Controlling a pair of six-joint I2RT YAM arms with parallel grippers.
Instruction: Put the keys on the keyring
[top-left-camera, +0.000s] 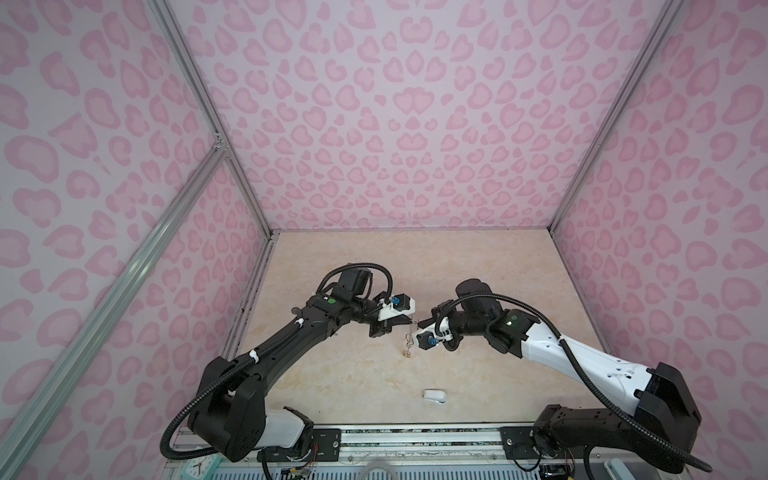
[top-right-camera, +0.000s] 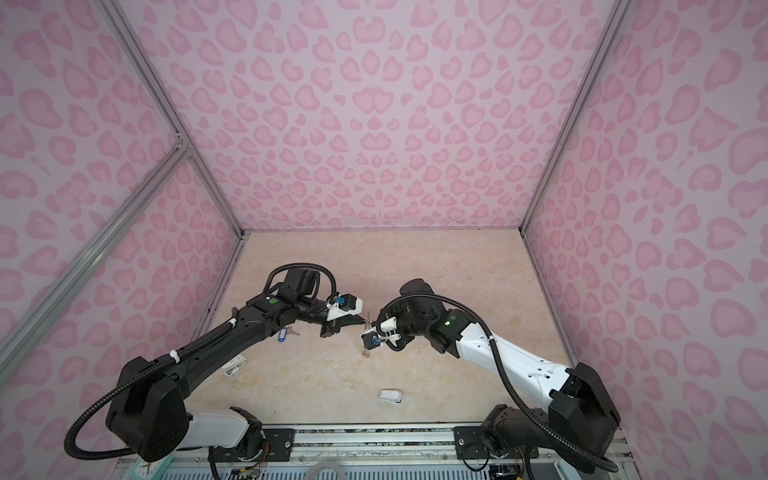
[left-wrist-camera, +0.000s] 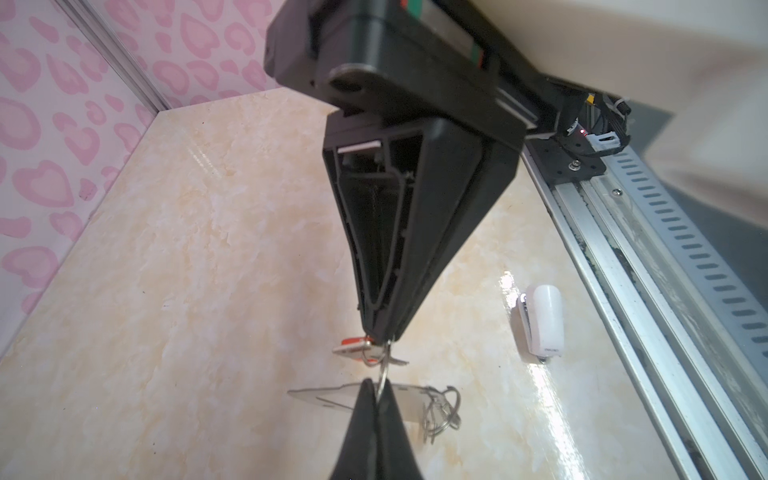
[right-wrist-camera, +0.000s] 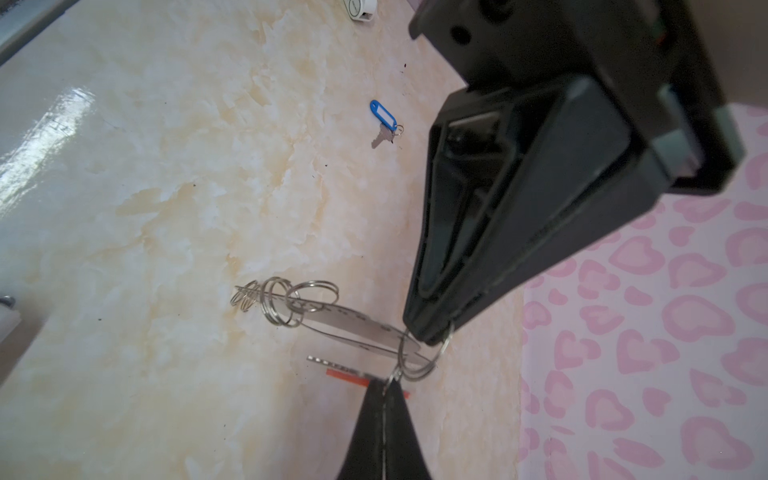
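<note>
Both grippers meet tip to tip above the middle of the table. My left gripper (left-wrist-camera: 376, 384) (top-left-camera: 408, 322) is shut on a wire ring at one end of the keyring (left-wrist-camera: 324, 397) (right-wrist-camera: 353, 326). This flat grey plate hangs above the table, with several more rings (right-wrist-camera: 286, 303) bunched at its far end. My right gripper (right-wrist-camera: 385, 384) (top-left-camera: 422, 323) is shut on the small ring of the orange-tagged key (right-wrist-camera: 347, 375) (left-wrist-camera: 353, 345), right against the ring the left gripper holds. The blue-tagged key (right-wrist-camera: 379, 111) (top-right-camera: 282, 335) lies on the table under the left arm.
A small white rounded object (top-left-camera: 434, 395) (left-wrist-camera: 546, 320) lies near the front edge of the marble-patterned table (top-left-camera: 332, 386). Another white object (top-right-camera: 235, 367) lies on the left by the left arm. Pink patterned walls enclose three sides, and a metal rail (left-wrist-camera: 648, 266) runs along the front.
</note>
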